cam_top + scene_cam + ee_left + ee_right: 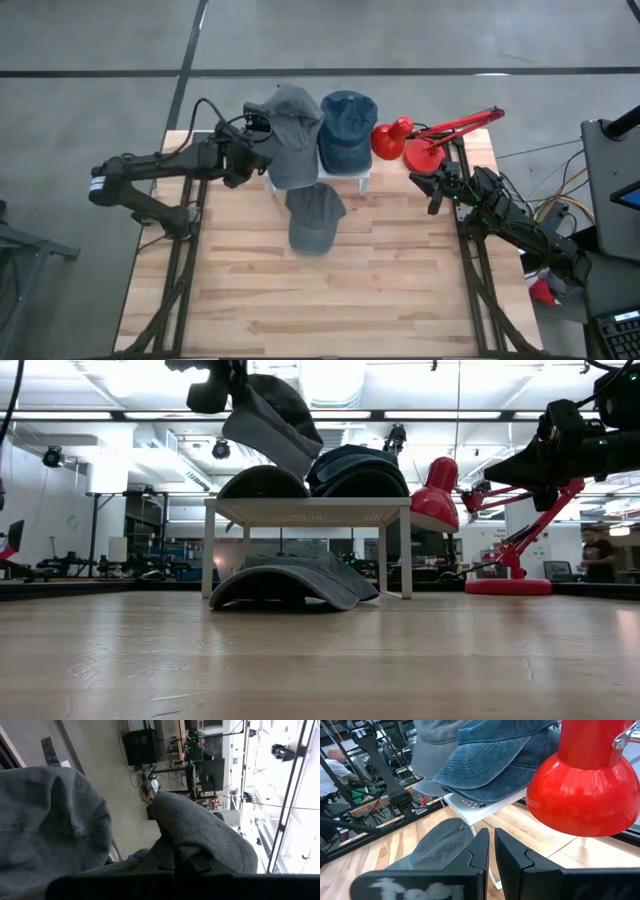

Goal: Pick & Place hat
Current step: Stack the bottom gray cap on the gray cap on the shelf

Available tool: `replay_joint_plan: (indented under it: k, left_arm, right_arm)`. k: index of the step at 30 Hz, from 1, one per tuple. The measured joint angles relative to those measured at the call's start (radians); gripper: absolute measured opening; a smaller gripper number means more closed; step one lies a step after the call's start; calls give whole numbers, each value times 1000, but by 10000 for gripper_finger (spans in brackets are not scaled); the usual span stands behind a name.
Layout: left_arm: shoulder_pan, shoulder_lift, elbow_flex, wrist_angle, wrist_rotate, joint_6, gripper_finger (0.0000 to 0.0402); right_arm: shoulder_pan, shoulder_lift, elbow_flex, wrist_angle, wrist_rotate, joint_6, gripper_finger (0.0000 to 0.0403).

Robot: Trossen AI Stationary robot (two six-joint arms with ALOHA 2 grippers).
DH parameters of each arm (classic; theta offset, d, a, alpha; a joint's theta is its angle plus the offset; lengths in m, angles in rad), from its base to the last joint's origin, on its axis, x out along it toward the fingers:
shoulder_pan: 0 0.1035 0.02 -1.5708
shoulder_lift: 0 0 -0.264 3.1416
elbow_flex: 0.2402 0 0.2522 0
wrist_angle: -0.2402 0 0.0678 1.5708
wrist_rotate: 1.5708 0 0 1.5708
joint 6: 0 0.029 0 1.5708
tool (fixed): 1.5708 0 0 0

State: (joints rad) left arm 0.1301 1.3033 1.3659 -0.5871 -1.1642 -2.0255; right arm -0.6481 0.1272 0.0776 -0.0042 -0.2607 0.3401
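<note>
High view shows my left end effector (258, 140) clamped on the grey hat (292, 135), holding it above the white rack (362, 176) for placement, while my right end effector (432, 190) waits closed, empty.

Held grey hat (55, 825) cut off at left wrist view's edge

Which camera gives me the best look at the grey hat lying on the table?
The high view: the grey hat on the table shows whole, in front of the white stand. The low view shows it side-on, partly under the stand. The right wrist view shows part of it; the left wrist view, none.
</note>
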Motion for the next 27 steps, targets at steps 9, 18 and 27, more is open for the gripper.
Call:
replay_joint_plan:
  k: [9,18,27]
  left_arm:
    - [46,13,-27,-30,106,-44,0]
    - [65,7,-49,-103,137,-93,0]
    - [85,5,-49,-106,170,-54,19]
  right_arm:
    - [0,0,0,0,0,0,27]
    - [0,0,0,1,0,0,27]
    - [0,0,0,1,0,0,27]
